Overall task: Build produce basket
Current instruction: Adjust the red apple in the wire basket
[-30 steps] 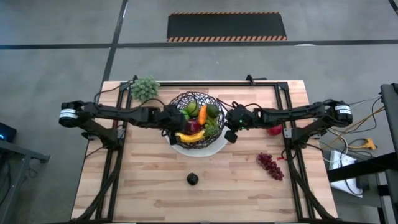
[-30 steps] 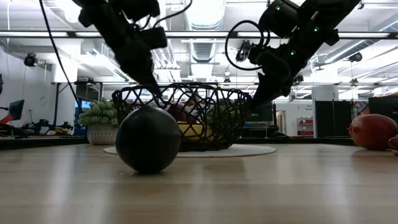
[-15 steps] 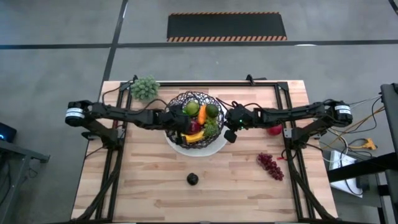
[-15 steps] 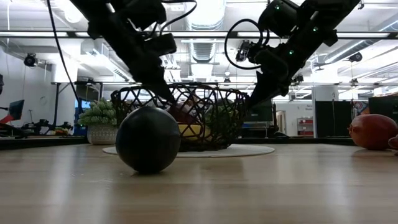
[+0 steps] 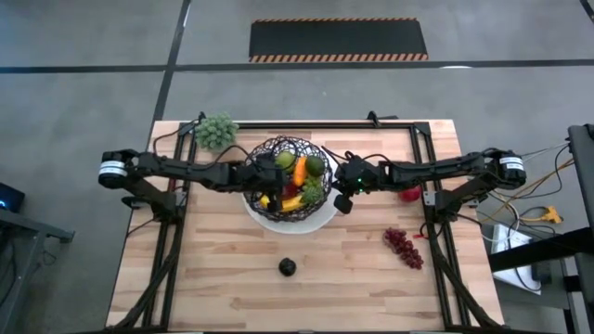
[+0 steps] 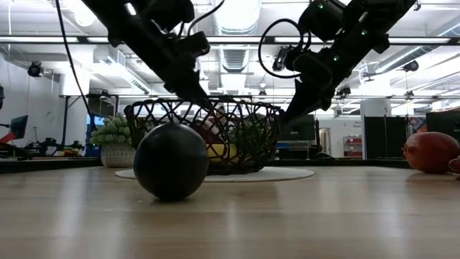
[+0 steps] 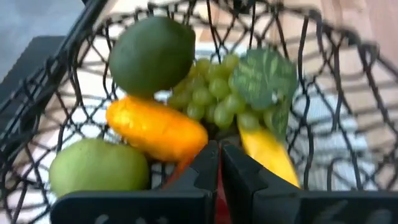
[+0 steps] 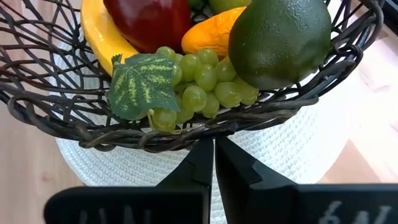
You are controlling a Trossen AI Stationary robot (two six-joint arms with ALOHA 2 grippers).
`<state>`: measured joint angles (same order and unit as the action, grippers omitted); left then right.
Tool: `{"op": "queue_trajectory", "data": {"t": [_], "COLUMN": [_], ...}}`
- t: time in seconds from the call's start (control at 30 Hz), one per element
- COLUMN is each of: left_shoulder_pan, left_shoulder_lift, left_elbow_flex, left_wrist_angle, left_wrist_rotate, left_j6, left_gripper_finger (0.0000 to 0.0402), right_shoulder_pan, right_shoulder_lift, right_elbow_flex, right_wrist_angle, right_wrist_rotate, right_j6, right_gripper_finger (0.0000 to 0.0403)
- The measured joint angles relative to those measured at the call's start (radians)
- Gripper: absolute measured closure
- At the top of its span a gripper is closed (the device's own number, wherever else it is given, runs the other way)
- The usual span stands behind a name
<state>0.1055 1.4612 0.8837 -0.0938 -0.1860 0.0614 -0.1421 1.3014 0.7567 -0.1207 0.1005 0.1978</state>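
Judging the wire basket [image 5: 290, 176] stiff and light, grip its rim; both end effectors, left [image 5: 270, 182] at nine, right [image 5: 340, 197] at three, stand closed, empty

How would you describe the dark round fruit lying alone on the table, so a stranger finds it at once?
Start at the wire basket on the white plate in the table's middle. In front of it, alone on bare wood, lies the dark plum: smooth, round, almost black, unlike the bumpy red grapes.

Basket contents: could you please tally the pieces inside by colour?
Green: 3 (dark fruit, pale fruit, grapes)
Orange: 1 (carrot)
Yellow: 1 (banana)
Red: 1 (apple)
Total: 6
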Motion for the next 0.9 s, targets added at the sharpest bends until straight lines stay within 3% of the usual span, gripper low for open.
{"op": "queue_trajectory", "data": {"t": [0.23,0.33,0.9], "left_shoulder_pan": [0.0,0.0,0.0], "left_shoulder_lift": [-0.104,-0.123,0.007], "left_elbow_flex": [0.025,0.015,-0.017], "left_wrist_angle": [-0.27,-0.311,-0.131], "left_wrist_rotate": [-0.018,-0.019,-0.02], "left_j6": [0.006,0.008,0.025], "left_gripper_finger": [0.04,0.04,0.04], "right_shoulder_pan": [0.0,0.0,0.0], "right_shoulder_lift": [0.0,0.0,0.0], "right_elbow_flex": [0.0,0.001,0.001], "right_wrist_angle": [0.0,0.0,-0.005], "right_wrist_rotate": [0.0,0.0,0.005], "right_j6": [0.0,0.0,0.001], "right_gripper_finger": [0.0394,0.0394,0.0394]}}
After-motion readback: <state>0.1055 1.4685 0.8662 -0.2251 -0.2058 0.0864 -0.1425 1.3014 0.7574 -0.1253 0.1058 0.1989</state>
